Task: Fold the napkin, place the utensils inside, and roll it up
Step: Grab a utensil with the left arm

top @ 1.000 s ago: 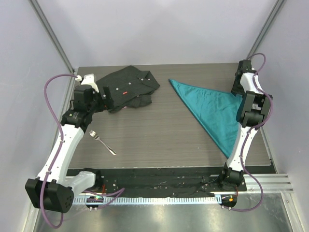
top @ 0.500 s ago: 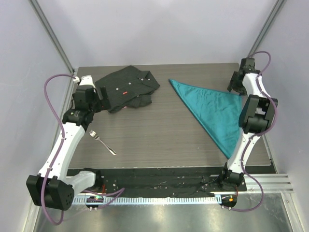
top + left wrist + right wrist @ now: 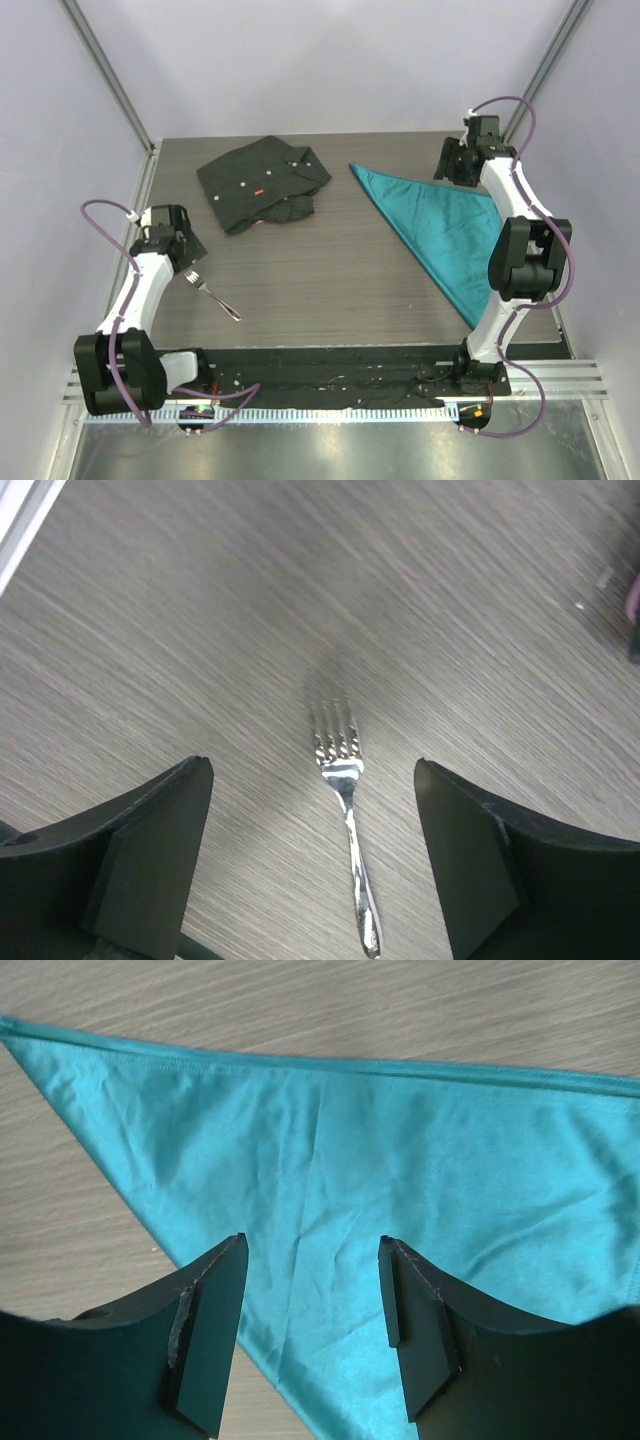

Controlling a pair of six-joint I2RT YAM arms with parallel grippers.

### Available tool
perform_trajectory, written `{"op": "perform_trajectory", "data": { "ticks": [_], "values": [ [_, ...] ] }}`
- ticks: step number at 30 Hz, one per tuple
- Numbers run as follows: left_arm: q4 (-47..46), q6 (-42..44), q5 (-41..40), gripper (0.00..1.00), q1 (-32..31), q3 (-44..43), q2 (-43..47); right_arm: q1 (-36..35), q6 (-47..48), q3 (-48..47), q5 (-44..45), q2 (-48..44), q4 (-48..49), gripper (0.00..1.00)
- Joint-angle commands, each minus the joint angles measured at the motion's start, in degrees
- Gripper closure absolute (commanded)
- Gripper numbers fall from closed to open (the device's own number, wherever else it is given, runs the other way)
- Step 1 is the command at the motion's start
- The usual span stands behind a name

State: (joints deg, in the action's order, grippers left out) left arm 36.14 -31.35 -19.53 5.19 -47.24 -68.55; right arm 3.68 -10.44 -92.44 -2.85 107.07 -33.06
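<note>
The teal napkin point(image 3: 440, 232) lies folded into a triangle on the right half of the table, and it fills the right wrist view point(image 3: 400, 1170). The small silver fork point(image 3: 213, 296) lies on the bare table at the near left. My left gripper point(image 3: 186, 262) hovers open over the fork's tines, and the fork point(image 3: 346, 810) lies between its fingers point(image 3: 312, 767) without touching them. My right gripper point(image 3: 447, 166) is open and empty above the napkin's far edge, with cloth below its fingers point(image 3: 312, 1241).
A black buttoned shirt with a small red tag point(image 3: 262, 185) lies crumpled at the far left of the table. Grey walls and metal posts close in the table on three sides. A black strip runs along the near edge point(image 3: 330, 365).
My left gripper has drawn back from the black shirt toward the near left and now hangs over the fork. My right gripper has swung left along the far side over the napkin's far edge.
</note>
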Motion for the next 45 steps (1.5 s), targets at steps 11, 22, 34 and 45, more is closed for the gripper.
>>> {"op": "perform_trajectory", "data": {
  "ticks": [11,22,34,45],
  "values": [
    [-6.7,0.2,11.7,0.22,8.0,-0.1,-11.2,-0.9,-0.1,3.0,-5.8,-7.1,2.9,0.37],
    [-10.1,1.3,14.5,0.3,8.4,-1.8,-17.5,-1.7,0.3,3.0,-7.4,-7.7,2.8,0.37],
    [-8.3,1.9,14.6,0.49,8.3,-2.4,-19.7,-2.5,0.3,2.4,-8.1,-7.3,2.7,0.36],
    [-6.2,2.1,16.0,0.77,8.2,-2.4,-19.7,-3.7,0.4,2.1,-7.9,-6.8,2.5,0.37]
  ]
}}
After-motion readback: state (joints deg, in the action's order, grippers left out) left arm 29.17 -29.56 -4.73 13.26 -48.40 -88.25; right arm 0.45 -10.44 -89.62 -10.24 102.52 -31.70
